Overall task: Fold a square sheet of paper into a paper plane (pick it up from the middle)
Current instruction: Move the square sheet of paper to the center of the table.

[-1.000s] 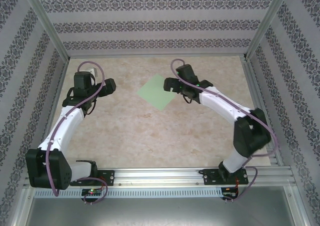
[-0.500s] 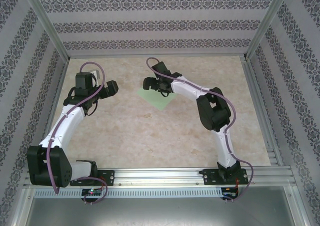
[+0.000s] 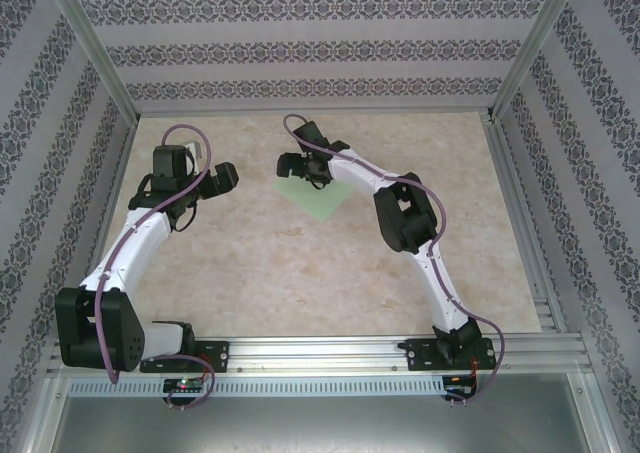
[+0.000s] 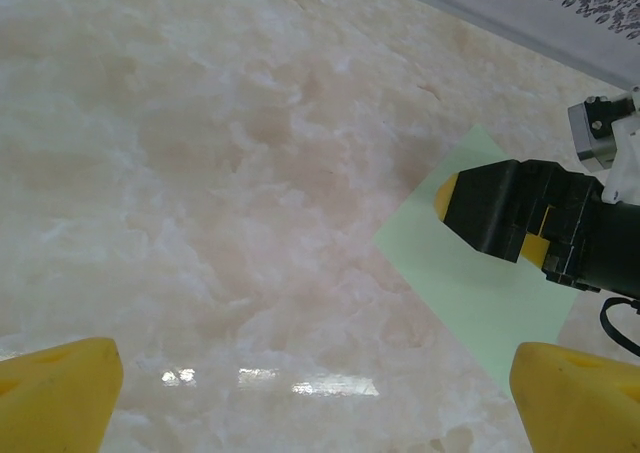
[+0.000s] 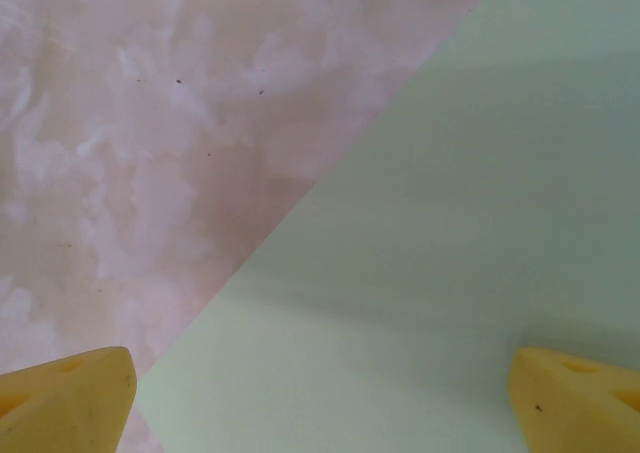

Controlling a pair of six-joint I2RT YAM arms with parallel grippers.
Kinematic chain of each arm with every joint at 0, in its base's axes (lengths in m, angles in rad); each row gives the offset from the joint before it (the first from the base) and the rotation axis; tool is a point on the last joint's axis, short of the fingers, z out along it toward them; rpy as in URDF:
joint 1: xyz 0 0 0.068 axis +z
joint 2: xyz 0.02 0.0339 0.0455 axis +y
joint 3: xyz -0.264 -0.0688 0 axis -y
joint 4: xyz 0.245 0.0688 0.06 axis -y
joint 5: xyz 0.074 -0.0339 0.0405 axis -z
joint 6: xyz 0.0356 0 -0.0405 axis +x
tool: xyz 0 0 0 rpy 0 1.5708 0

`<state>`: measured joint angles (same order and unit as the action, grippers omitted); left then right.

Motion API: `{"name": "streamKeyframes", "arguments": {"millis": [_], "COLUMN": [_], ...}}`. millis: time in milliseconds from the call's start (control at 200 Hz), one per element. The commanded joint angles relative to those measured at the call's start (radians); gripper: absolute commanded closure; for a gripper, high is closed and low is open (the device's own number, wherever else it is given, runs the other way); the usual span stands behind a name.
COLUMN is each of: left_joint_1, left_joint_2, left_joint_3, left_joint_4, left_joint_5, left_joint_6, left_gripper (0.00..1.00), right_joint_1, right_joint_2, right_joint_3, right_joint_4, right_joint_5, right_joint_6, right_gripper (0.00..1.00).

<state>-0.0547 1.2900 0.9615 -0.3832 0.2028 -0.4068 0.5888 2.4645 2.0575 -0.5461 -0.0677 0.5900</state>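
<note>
Roughly mid-depth on the glossy marble-look table [image 3: 250, 273], the square sheet of paper [image 3: 322, 199] [image 4: 470, 293] [image 5: 450, 223] lies flat. It's thin, matte, pale green, set diamond-wise w/ one corner toward the near edge. L gripper [image 3: 225, 176] [image 4: 320, 388] gapes wide near its left corner. R gripper [image 3: 295, 163] [image 4: 490, 223] [image 5: 320, 393], yellow pads wide too, is over its far-left edge.

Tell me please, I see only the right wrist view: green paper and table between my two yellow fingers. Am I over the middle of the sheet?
Observer: No. In the top view the right gripper hangs over the far left edge of the square sheet of paper, not its middle.
Operator: Where is the other arm?
Observer: The left gripper is open, to the left of the sheet and apart from it.
Operator: Is the sheet folded yet?
Observer: No. In the left wrist view, the part that shows lies flat on the table, with no crease.
</note>
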Motion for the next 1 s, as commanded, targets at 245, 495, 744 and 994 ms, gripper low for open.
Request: {"name": "streamKeyframes", "arguments": {"millis": [245,495,744,994], "left_joint_1": [-0.016,-0.017,-0.02,-0.031], "left_joint_2": [0.019,0.02,0.019,0.033], "left_joint_3": [0.027,0.028,0.033,0.033], "left_joint_4": [-0.008,-0.022,-0.037,-0.052], "left_joint_5": [0.032,0.035,0.041,0.045], "left_joint_6": [-0.022,-0.021,-0.024,-0.032], "left_gripper": [0.0,0.0,0.0,0.0], "right_joint_1": [0.004,0.016,0.019,0.003], "right_joint_2": [0.054,-0.005,-0.248,-0.579], "right_joint_3": [0.024,-0.019,-0.41,-0.795], "right_joint_4": [-0.089,-0.233,-0.183,-0.147], "right_joint_5": [-0.025,0.028,0.054,0.224], "right_joint_6": [0.017,0.029,0.093,0.084], "right_gripper": [0.04,0.05,0.05,0.05]}}
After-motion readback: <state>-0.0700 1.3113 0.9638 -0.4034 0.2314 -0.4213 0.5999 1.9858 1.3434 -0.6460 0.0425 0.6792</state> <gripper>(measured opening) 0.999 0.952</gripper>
